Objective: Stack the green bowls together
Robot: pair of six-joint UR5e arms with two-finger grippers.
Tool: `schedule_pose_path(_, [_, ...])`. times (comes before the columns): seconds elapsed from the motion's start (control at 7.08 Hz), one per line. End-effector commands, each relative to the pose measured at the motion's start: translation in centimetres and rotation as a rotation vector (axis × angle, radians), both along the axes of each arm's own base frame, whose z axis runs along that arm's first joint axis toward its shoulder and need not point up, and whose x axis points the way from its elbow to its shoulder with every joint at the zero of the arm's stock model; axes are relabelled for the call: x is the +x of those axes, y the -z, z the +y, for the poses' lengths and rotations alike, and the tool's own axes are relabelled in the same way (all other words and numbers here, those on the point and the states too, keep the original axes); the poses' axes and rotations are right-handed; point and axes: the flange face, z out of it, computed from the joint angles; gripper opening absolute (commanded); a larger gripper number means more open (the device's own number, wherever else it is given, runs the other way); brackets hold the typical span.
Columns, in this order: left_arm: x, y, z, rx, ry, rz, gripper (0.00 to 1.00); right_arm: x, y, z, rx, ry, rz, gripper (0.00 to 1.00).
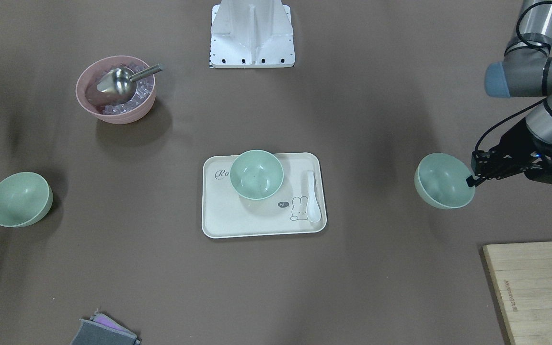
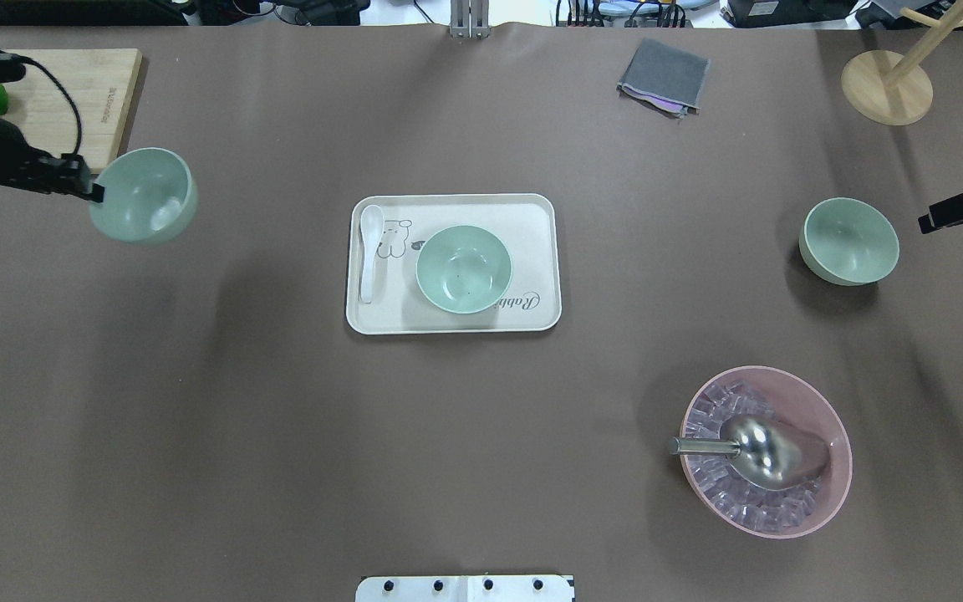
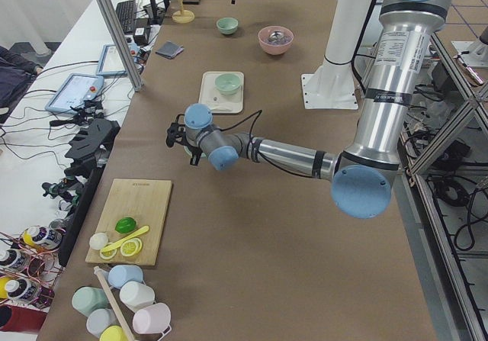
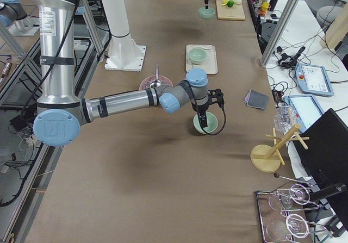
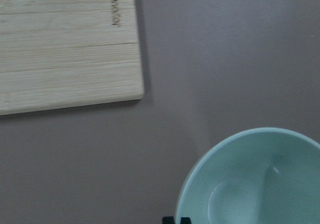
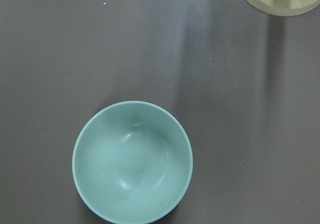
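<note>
Here, pink bowl (image 1: pixel 130 114) holds ice (image 1: pixel 144 88) and scoop (image 1: pixel 118 81); tray (image 1: pixel 247 218) holds first green bowl (image 1: pixel 257 175). Left gripper (image 1: pixel 471 181) pinches rim of second green bowl (image 1: pixel 441 181); right gripper (image 4: pixel 203 123), wide open, above third green bowl (image 2: pixel 849 241).

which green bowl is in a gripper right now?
The bowl by the cutting board: left gripper clamps its rim, and it's tilted. The bowl on the tray and the one near the right gripper sit free.

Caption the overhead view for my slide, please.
Left end effector grips left green bowl at its rim; middle bowl sits on tray; right bowl lies near right end effector.
</note>
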Motion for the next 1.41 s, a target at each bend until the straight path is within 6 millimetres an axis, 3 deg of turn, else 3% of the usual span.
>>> schedule_pose_path(0.0, [9.2, 12.2, 2.2, -0.116, 0.049, -0.045, 0.00, -0.1, -0.2, 0.1, -0.007, -0.002, 0.000, 1.00])
schedule_pose_path(0.14, [13.9, 17.3, 3.0, -0.156, 0.062, -0.051, 0.00, 0.0, -0.3, 0.2, -0.011, -0.003, 0.001, 1.00])
schedule_pose_path(0.28, [18.6, 20.9, 4.8, -0.186, 0.087, -0.030, 0.00, -0.1, -0.4, 0.3, -0.013, -0.002, 0.001, 1.00])
schedule_pose_path(0.42, [22.1, 23.2, 4.3, -0.202, 0.101, -0.026, 0.00, -0.1, -0.4, 0.3, -0.012, -0.002, 0.003, 1.00])
schedule_pose_path(0.57, [24.8, 24.6, 3.8, -0.214, 0.122, -0.034, 0.00, -0.1, -0.4, 0.3, -0.014, -0.002, 0.003, 1.00])
schedule_pose_path(0.71, [26.9, 25.4, 4.6, -0.207, 0.125, -0.039, 0.00, -0.1, -0.4, 0.3, -0.014, -0.002, 0.003, 1.00])
schedule_pose_path(0.99, [29.1, 25.7, 6.5, -0.199, 0.124, -0.046, 0.00, -0.1, -0.4, 0.3, -0.014, -0.002, 0.003, 1.00])
schedule_pose_path(1.27, [29.6, 25.5, 6.7, -0.208, 0.133, -0.052, 0.00, -0.1, -0.4, 0.3, -0.014, -0.002, 0.002, 1.00])
